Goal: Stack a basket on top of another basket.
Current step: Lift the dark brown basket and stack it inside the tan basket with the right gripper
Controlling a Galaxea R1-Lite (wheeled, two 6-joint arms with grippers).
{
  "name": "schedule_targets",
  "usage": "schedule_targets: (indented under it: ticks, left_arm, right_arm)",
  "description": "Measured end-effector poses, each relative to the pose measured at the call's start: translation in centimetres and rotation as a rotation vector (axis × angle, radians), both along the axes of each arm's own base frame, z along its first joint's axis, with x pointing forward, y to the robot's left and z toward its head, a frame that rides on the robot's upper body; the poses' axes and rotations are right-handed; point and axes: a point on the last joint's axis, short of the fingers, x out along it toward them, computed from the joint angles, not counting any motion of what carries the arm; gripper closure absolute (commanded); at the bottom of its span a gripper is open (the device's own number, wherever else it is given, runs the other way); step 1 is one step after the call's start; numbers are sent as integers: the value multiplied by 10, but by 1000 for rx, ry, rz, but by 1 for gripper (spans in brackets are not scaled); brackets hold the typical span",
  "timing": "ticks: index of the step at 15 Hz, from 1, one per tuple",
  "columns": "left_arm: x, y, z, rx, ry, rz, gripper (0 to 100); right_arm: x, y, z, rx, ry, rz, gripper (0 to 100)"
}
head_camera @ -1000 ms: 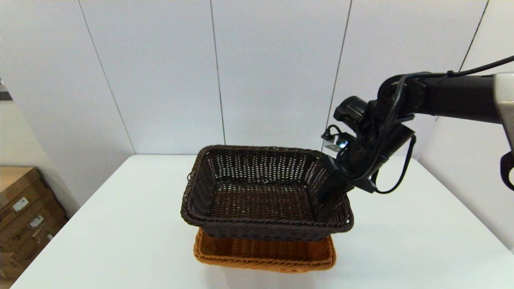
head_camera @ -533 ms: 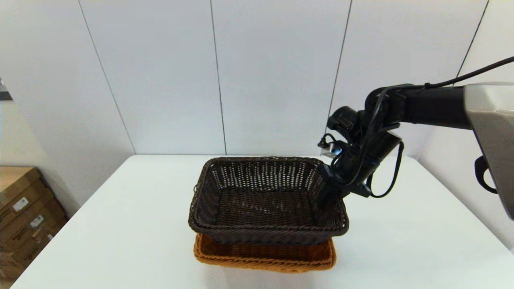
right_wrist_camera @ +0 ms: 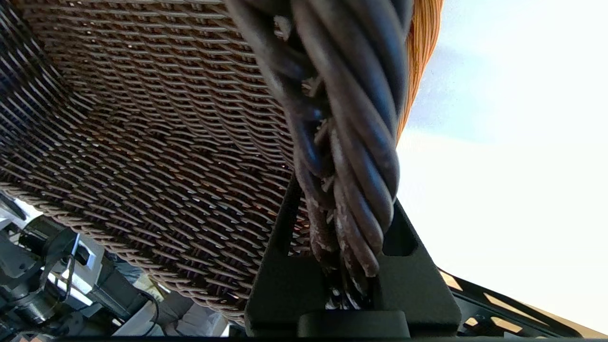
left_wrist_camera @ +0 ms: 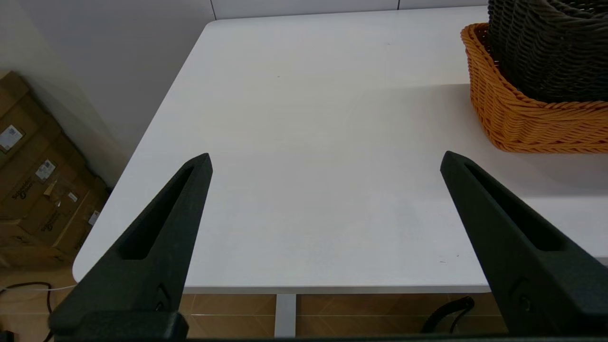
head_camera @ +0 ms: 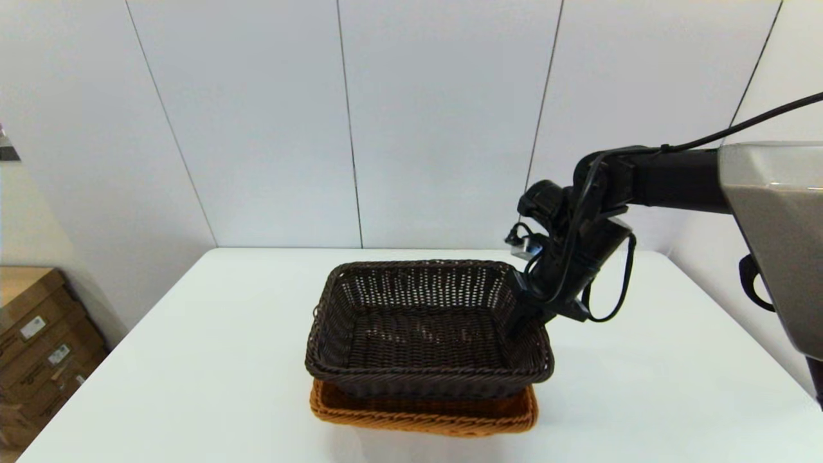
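Observation:
The dark brown basket (head_camera: 424, 334) hangs level right over the orange-tan basket (head_camera: 424, 417), its bottom sunk inside the orange rim. My right gripper (head_camera: 524, 315) is shut on the dark basket's right-hand braided rim. In the right wrist view that rim (right_wrist_camera: 346, 118) runs between the two fingers of the right gripper (right_wrist_camera: 344, 223), with a strip of the orange basket (right_wrist_camera: 420, 57) beyond. My left gripper (left_wrist_camera: 325, 159) stands open and holds nothing, above the table's front left part, with the orange basket (left_wrist_camera: 522, 118) and the dark basket (left_wrist_camera: 546, 47) off to its side.
The white table (head_camera: 193, 354) carries only the two baskets, near its front middle. Cardboard boxes (head_camera: 32, 334) stand on the floor beyond the table's left edge. A panelled wall rises behind the table.
My right gripper has come down and a little toward the wall with the dark basket. The basket has levelled out and dropped closer into the orange basket, which has not moved.

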Motion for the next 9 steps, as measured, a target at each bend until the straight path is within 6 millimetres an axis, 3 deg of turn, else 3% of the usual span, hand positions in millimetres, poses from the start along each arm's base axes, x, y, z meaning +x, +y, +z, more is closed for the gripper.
schedule_targets:
  ticks: [9]
  left_arm:
    - [0,0,0,0,0,0,0]
  right_arm:
    - [-2,4,-3,-20,8,7,100]
